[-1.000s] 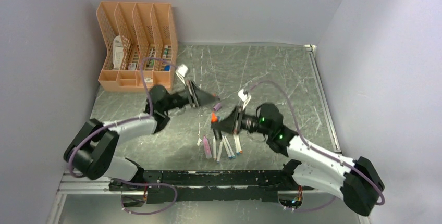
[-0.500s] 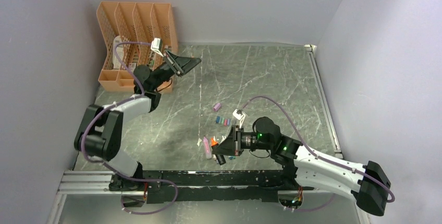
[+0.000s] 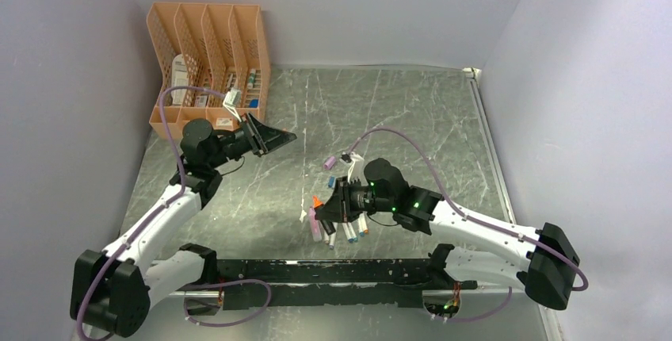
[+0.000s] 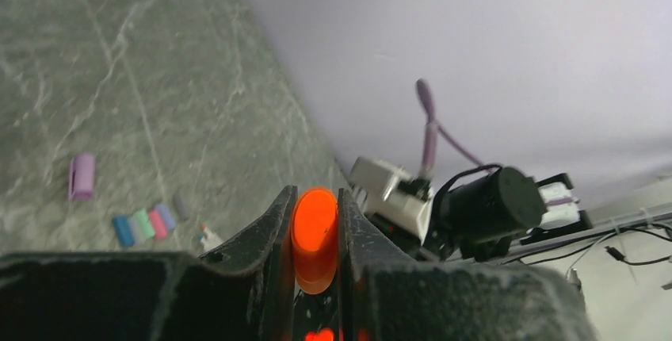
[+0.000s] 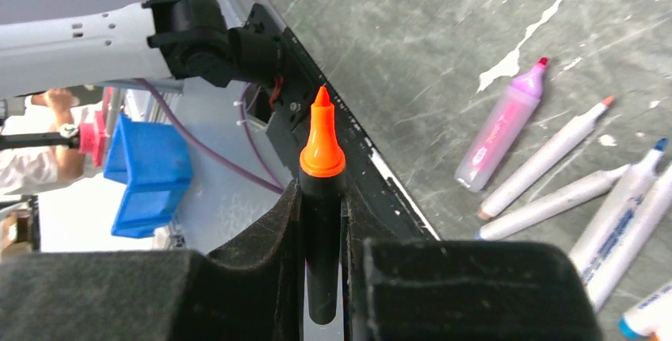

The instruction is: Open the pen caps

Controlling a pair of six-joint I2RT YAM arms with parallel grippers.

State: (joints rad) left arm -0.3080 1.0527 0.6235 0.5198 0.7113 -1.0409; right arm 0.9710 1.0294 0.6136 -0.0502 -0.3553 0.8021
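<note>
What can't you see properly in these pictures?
- Top view: the left gripper hides the orange cap it holds.
- Right wrist view: the white pens are cut off by the right edge.
- Top view: the items in the orange organizer are too small to name.

The lower end of the chunky orange plastic cap point(image 4: 315, 238) is hidden between the fingers of the left tool point(image 4: 315, 206). Long white pen barrels point(image 5: 626, 218) run off the right wrist view's right edge.
</note>
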